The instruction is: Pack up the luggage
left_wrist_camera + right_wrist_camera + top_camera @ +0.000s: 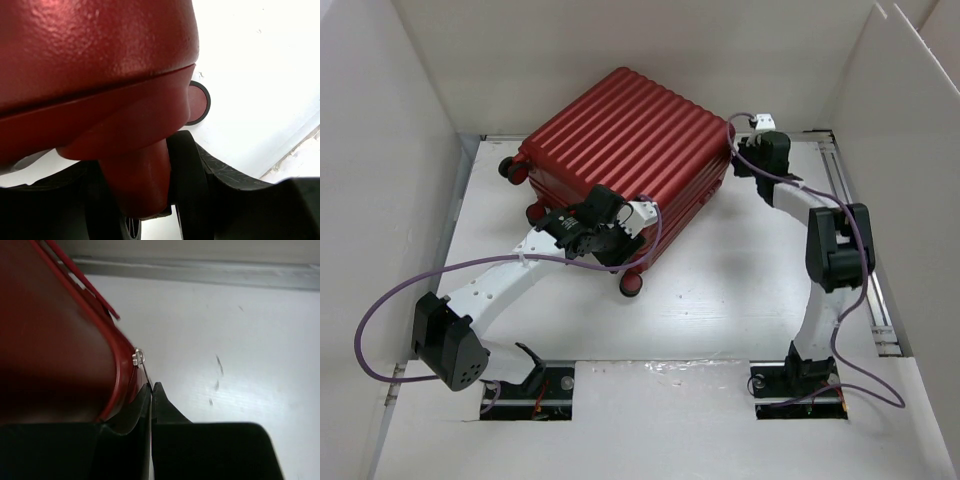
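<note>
Left arm: your left arm (490, 285) stretches from its base at the near edge towards the near left end of the case, with a purple cable (370, 320) looping out on its left side
Left gripper: the left gripper (137, 175) sits at the wheel end of the case, jaws part-spread and closed on a caster (135, 185); the wrist view shows the red stem and its black wheel between the dark fingers (235, 185), with the right-hand finger touching the wheel
Second wheel: just beyond the gripped one, another wheel (198, 102) rests against the white surface, showing its red hub and black rim
Luggage: the luggage (620, 135) lies closed and flat on the table (740, 290), ribbed dark-red shell facing up; it is set at a diagonal in the far middle of the workspace, wheels towards the left arm
Zip pull: at the case's right corner a small silver zip pull (139, 358) stands out from the red rim, and a thin tab runs down from it into the jaws
Right gripper: the right gripper (151, 387) has its jaws pressed together on that thin tab, hard against the edge of the shell
Right arm: your right arm (835, 255) bends up from its base and in towards that corner
Surroundings: white panels (380, 120) wall in the table on three sides
</note>
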